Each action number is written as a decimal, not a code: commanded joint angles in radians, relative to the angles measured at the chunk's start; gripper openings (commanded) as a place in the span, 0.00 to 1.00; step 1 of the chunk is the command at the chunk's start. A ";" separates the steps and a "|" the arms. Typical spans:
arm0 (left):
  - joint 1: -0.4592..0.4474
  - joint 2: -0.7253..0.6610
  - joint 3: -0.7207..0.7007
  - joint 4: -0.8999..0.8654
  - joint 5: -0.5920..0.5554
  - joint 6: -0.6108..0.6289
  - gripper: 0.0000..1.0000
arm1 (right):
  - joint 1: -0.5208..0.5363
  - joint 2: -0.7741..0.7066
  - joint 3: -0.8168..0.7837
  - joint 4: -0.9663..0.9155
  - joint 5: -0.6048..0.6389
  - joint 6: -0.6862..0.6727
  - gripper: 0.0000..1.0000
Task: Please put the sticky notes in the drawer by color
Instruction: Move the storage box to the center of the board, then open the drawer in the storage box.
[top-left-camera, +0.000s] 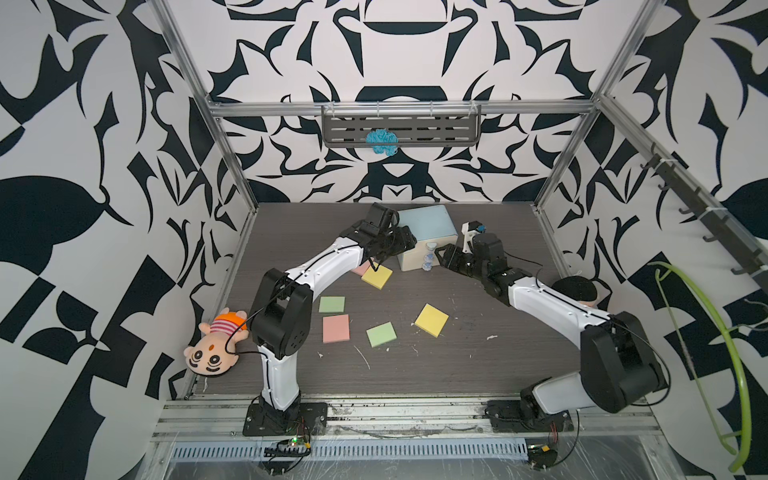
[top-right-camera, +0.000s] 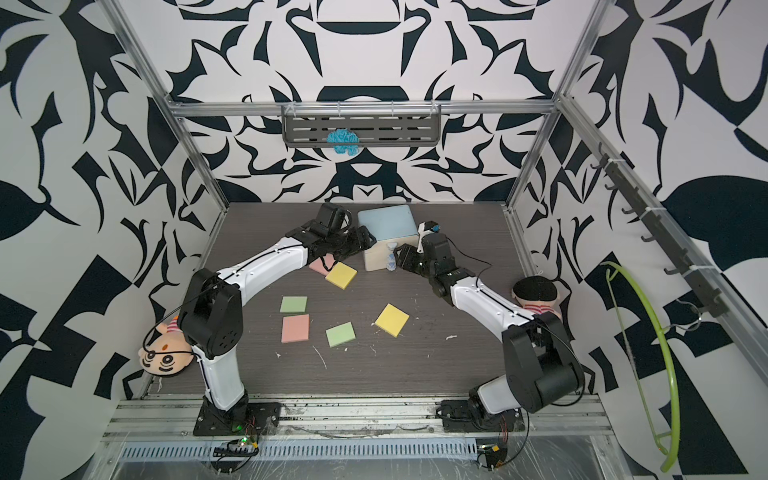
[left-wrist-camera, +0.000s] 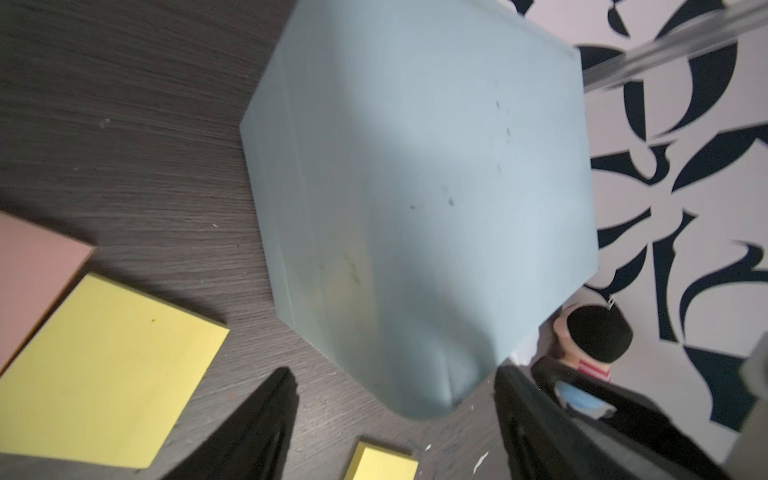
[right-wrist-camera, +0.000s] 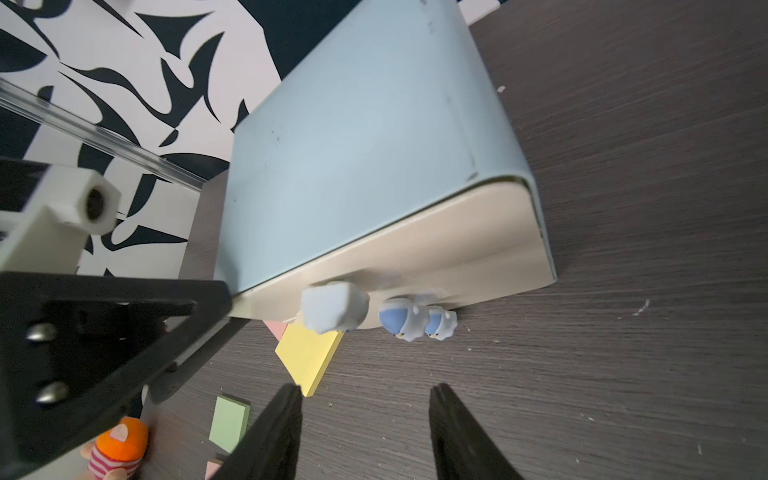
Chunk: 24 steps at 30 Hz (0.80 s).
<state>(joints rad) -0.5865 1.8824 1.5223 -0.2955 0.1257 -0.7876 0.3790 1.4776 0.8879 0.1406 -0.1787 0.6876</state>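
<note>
The drawer (top-left-camera: 426, 226) is found at 12 o'clock on the table (top-left-camera: 457, 365), its cream fronts appearing flush with the blue shell. All six sticky notes are recorded outside it. A yellow note (top-left-camera: 377, 274) and a touching pink note (top-left-camera: 360, 270), partly hidden under the left arm, lie at 8 o'clock of the drawer. A green note (top-left-camera: 331, 304) and a second pink note (top-left-camera: 336, 328) lie at 9 o'clock of the table's centre, a second green note (top-left-camera: 381, 334) at 6 o'clock and a second yellow note (top-left-camera: 432, 320) at 4 o'clock. The left gripper (left-wrist-camera: 392, 372) is seen spread, the drawer's corner between its fingers with gaps either side. The right gripper (right-wrist-camera: 365, 386) is spread and empty, short of the knobs (right-wrist-camera: 334, 311). Only the right wrist view resolves these: a pale lump above two blue-and-white figures. The left wrist view gives the speckled shell alone, with a dark-haired doll (left-wrist-camera: 594, 336) beyond.
</note>
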 joint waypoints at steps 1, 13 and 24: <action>0.001 -0.036 0.023 -0.023 -0.081 0.028 0.84 | 0.001 0.022 0.060 0.060 -0.012 0.016 0.55; 0.008 0.094 0.154 -0.105 -0.124 0.045 0.61 | 0.006 0.162 0.180 0.073 -0.093 0.022 0.54; 0.018 0.116 0.138 -0.117 -0.123 0.051 0.49 | 0.009 0.181 0.205 0.040 -0.078 -0.003 0.32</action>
<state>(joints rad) -0.5774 1.9659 1.6695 -0.3492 0.0185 -0.7509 0.3820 1.6730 1.0576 0.1535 -0.2619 0.7021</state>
